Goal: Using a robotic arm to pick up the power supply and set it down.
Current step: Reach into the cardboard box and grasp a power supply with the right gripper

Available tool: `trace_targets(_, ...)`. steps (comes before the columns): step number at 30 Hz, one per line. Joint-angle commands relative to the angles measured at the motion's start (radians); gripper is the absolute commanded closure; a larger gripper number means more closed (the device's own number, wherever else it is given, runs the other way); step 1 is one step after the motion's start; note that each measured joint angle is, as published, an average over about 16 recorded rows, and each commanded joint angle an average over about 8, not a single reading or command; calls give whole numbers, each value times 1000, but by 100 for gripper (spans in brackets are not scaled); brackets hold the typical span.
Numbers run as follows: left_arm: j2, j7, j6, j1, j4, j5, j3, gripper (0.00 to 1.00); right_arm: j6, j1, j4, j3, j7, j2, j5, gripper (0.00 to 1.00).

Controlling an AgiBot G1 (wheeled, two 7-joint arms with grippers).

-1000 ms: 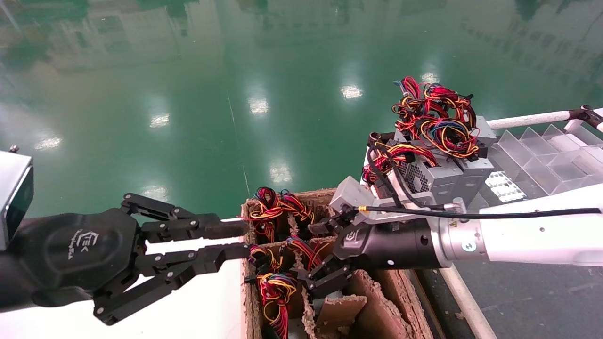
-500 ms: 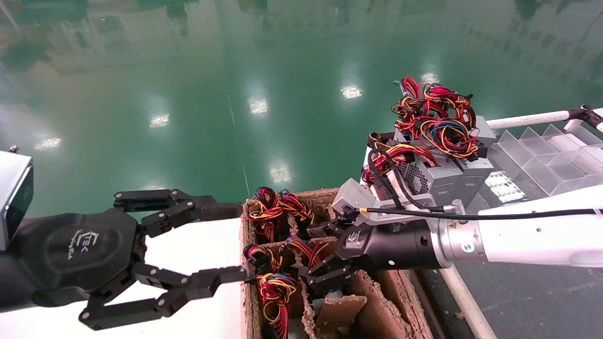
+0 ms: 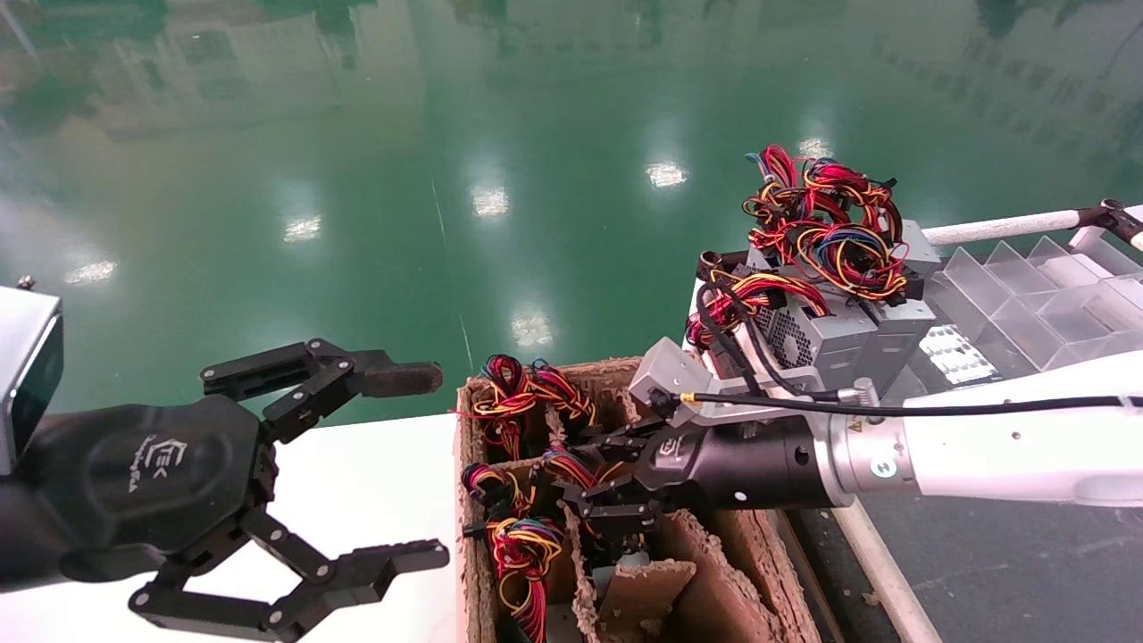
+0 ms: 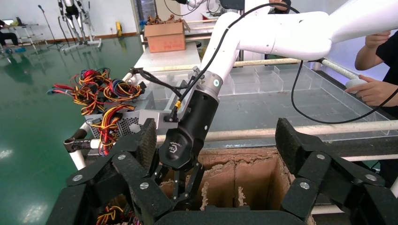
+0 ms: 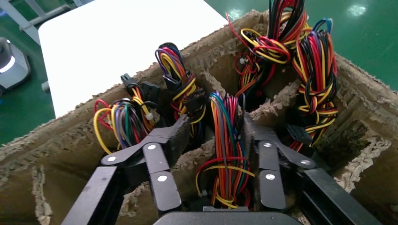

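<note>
- Your right gripper is down in the middle cell of the divided cardboard box, fingers straddling a wire bundle. They are partly spread, not yet pressed together: the right wrist view shows a gap either side of the wires.
- The power supply itself sits in that cell beneath the bundle; its grey body is hidden by the wires, so you cannot confirm from here what the fingers will meet.
- Judgement: the step in hand is securing the grasp. Go deeper before closing if you can, so the pads meet the metal case or the tied root of the bundle and not loose loops, which may slip or pull free.
- Keep the fingers centred in the cell. The paper dividers of the box lie just beside both fingers and are already ragged; a skewed closure could pinch a divider with the wires.
- Lift straight up out of the box. Neighbouring bundles stand close and could snag.
- Your left gripper hangs just outside the box on its left side, fingers spread wide, holding nothing. Keep it there, clear of the lift.
- Finished power supplies are stacked beyond the box, on the far right.
</note>
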Motion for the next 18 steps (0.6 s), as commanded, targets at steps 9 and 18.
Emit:
trace_targets(9,0,0,0,0,0,0,0,0,17,2,-27,-8,-4,-19,-17,100)
trace_targets(18,0,0,0,0,0,0,0,0,19,1,-34,-7,-8,-19,-17,100)
